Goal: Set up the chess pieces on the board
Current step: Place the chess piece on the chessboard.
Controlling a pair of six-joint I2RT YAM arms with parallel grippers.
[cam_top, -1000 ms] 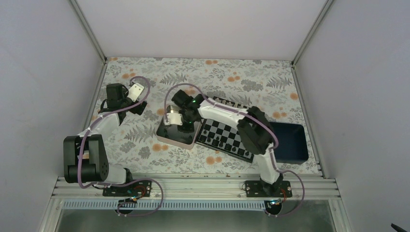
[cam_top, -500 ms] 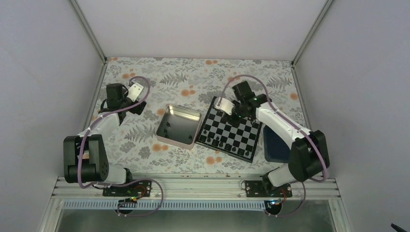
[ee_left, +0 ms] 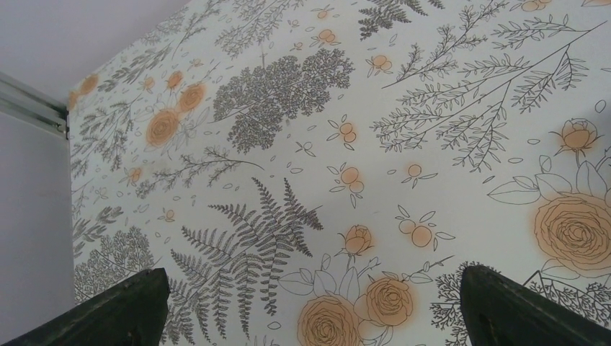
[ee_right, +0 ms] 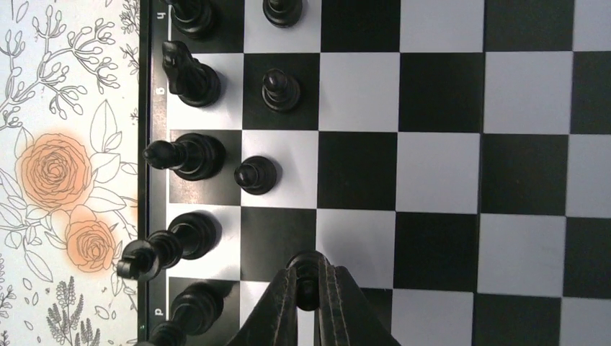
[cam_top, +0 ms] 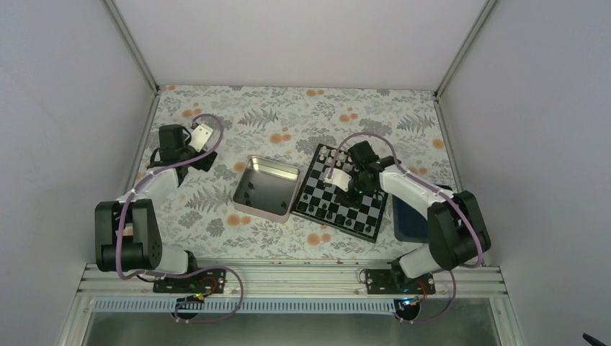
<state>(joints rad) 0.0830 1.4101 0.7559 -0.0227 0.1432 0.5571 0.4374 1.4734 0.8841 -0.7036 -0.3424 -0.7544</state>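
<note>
The right claw [ee_right: 308, 288] pinches a black pawn [ee_right: 308, 267] between its fingertips, low over the board [ee_right: 439, 173], near the chess pieces [ee_right: 189, 155] lined along one edge. The left claw [ee_left: 310, 306] is spread above the floral tabletop [ee_left: 432, 144].

Overhead overview, close wrist views, shared board [cam_top: 315, 189]

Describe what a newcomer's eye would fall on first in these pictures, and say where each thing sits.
The right hand stands out first, pinched shut on a small black piece over the checkered board, next to two rows of black pieces along its edge. Next comes the open silver tin just left of the board. Last is the left hand, spread wide over the flowered tablecloth.
</note>
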